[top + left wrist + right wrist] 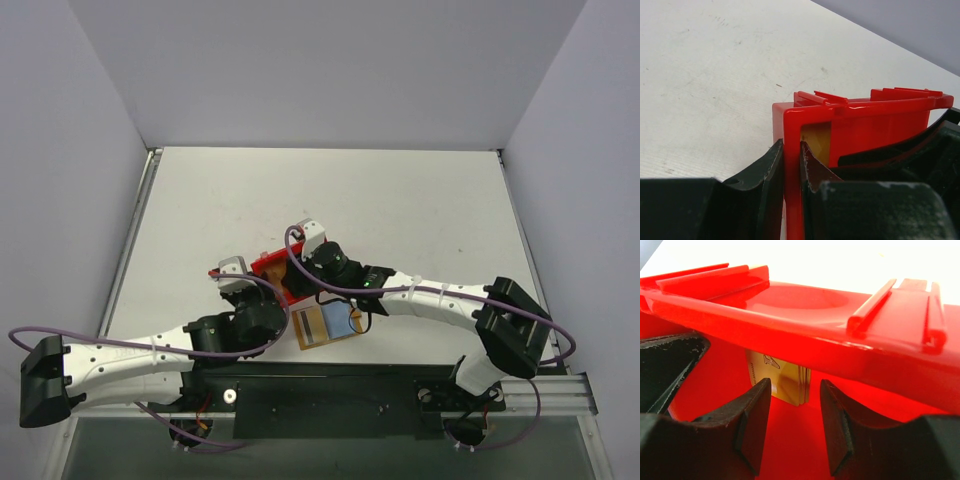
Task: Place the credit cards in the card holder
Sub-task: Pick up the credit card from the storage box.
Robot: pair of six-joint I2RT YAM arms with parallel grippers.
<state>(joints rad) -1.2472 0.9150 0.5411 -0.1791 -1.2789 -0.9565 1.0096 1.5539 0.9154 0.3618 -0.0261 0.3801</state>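
A stack of golden credit cards [782,382] stands on edge inside the red bin [805,335], against its wall. My right gripper [795,386] is open inside the bin. Its fingers sit just short of the cards, one to each side, touching nothing. In the left wrist view a sliver of the cards [816,142] shows behind the corner of the bin [875,125]. My left gripper [791,146] is shut on that bin's wall, one finger outside and one inside. The card holder [325,325] lies unfolded on the table, orange-tan with a light blue panel, just in front of the bin [270,266].
The bin sits near the table's front edge, between both arms. The black base rail [330,395] runs right in front of the card holder. Grey walls enclose the white table [330,200] on three sides.
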